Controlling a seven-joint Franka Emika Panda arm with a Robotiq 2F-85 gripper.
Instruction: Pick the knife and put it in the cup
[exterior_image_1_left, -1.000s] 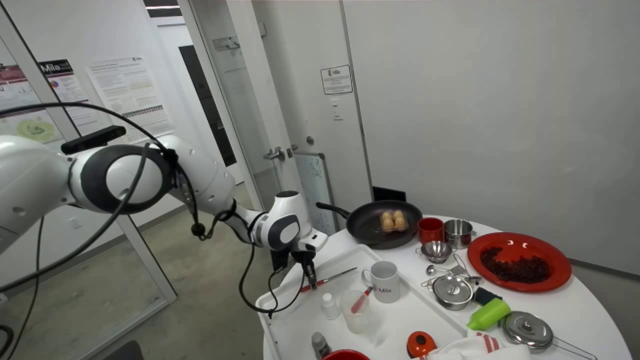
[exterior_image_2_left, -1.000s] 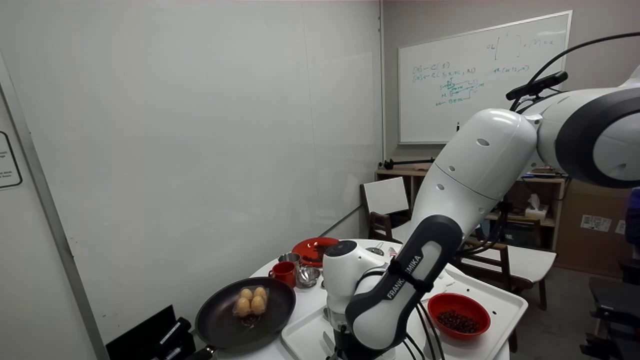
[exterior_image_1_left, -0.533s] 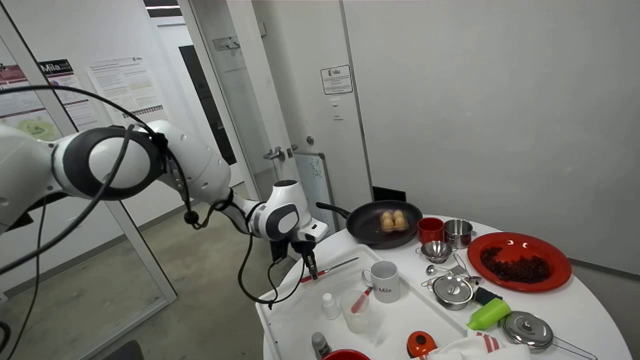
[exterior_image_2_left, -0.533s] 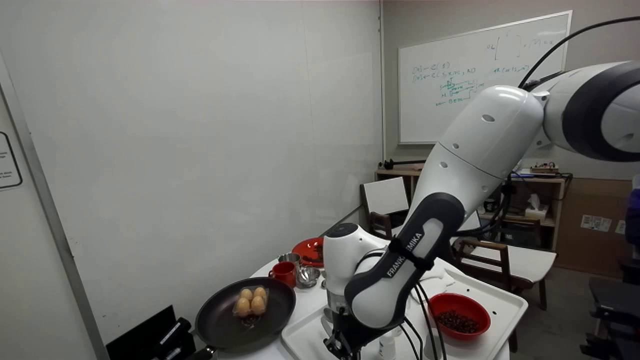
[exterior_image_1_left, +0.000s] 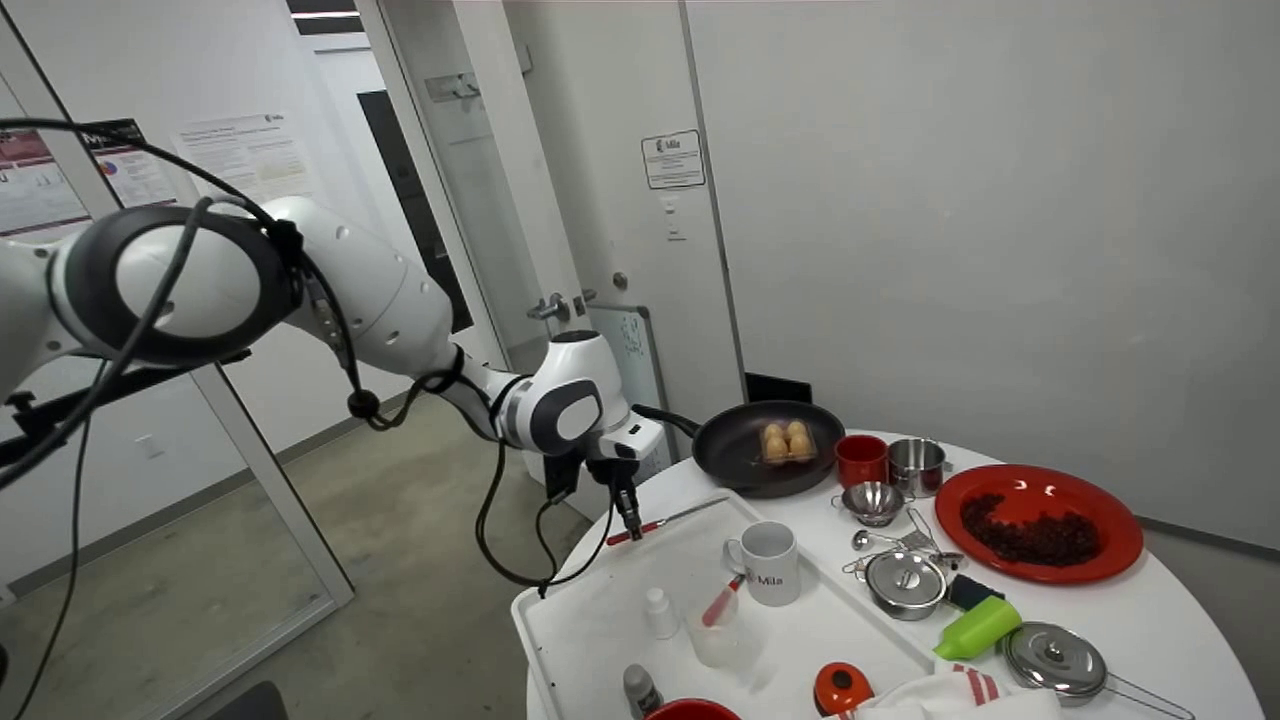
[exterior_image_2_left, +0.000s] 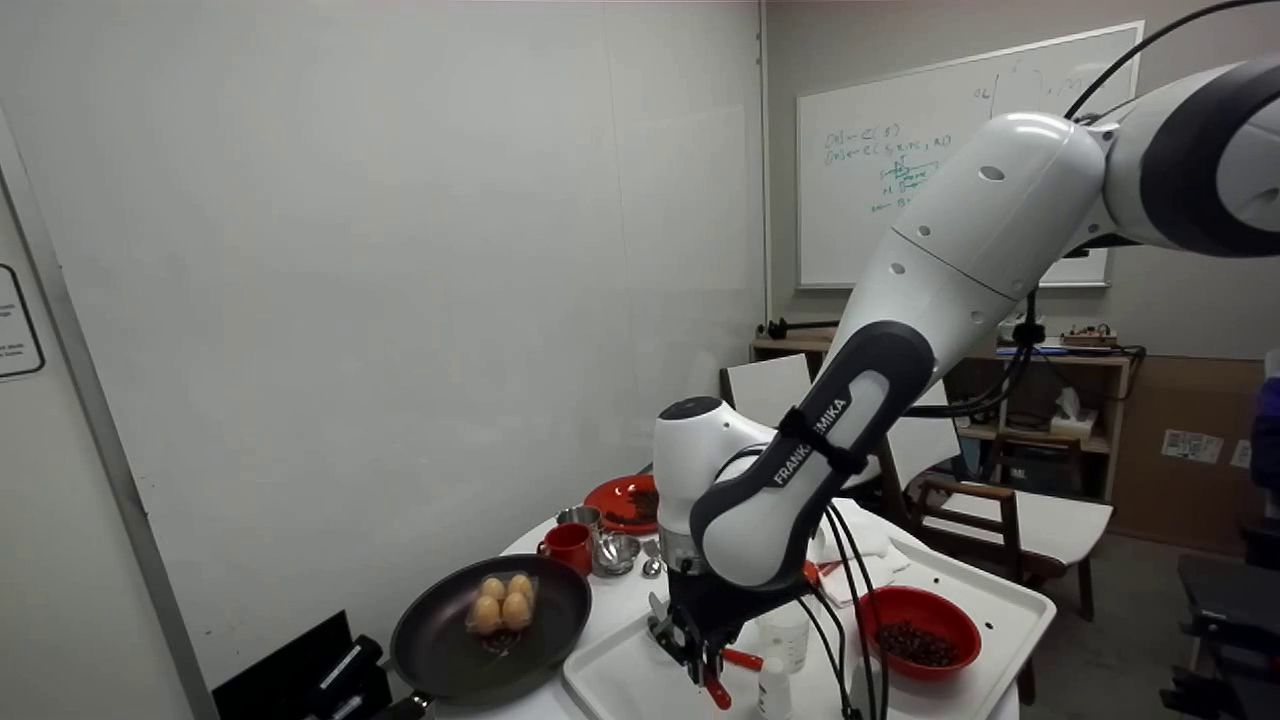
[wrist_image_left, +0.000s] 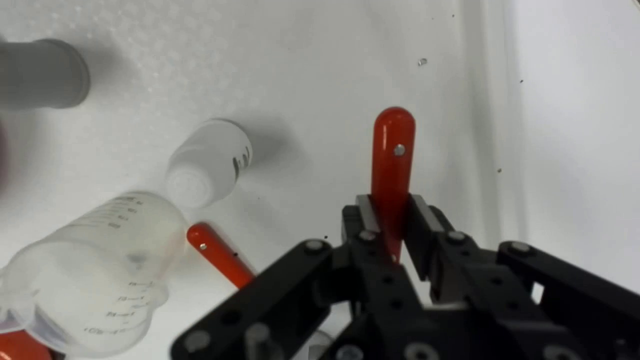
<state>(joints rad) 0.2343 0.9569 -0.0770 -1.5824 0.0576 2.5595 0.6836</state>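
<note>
My gripper (exterior_image_1_left: 636, 532) is shut on the red handle of the knife (exterior_image_1_left: 650, 526) and holds it above the white tray (exterior_image_1_left: 590, 640). In the wrist view the handle (wrist_image_left: 393, 145) sits between the fingertips (wrist_image_left: 390, 210), its rounded end pointing away; the blade is hidden there. The pale blade sticks out towards the pan in an exterior view (exterior_image_2_left: 658, 606). The cup, a white mug (exterior_image_1_left: 775, 580) marked Mila, stands upright on the tray, apart from the knife; the arm hides it in an exterior view.
Another red handle (wrist_image_left: 220, 255) lies on the tray beside a clear beaker (wrist_image_left: 100, 280). A small white bottle (exterior_image_1_left: 660, 612) and a grey bottle (exterior_image_1_left: 641, 690) stand near. A red bowl (exterior_image_2_left: 918, 632) is on the tray. A frying pan (exterior_image_1_left: 735, 460) with eggs is behind.
My gripper has risen with the knife held in it, moving up and slightly towards the pan. The arm's elbow has also risen. The tray's objects have not moved.
</note>
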